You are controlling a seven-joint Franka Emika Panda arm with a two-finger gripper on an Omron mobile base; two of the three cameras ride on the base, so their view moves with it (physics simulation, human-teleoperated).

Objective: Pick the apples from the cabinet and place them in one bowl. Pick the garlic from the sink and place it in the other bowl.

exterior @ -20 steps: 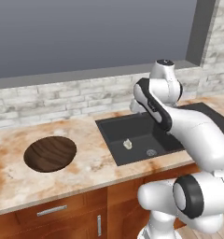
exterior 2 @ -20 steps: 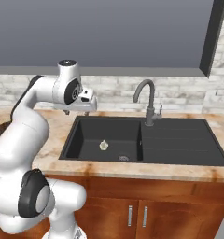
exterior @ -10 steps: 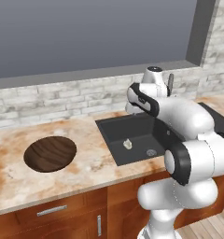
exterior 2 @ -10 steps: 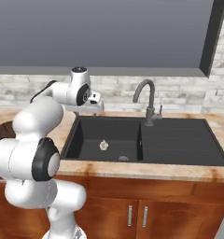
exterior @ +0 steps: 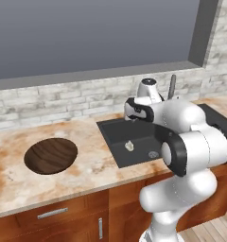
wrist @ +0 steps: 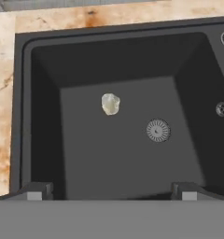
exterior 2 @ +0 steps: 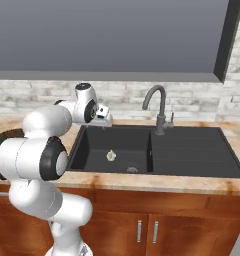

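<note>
So the two-finger gripper (wrist: 112,191) is held wide apart (nothing gripped) above the tiny whitish knobbly garlic (wrist: 110,103) in the matte black sink (wrist: 39,70).

The white arm (exterior: 181,142) rises at the lower right and bends over the black sink (exterior: 116,137), hiding much of its right side. The garlic (exterior: 129,146) lies on the basin floor near the round drain (exterior: 153,154). Well to the left, the dark brown bowl (exterior: 51,155) sits on the mottled counter (exterior: 87,168).
</note>
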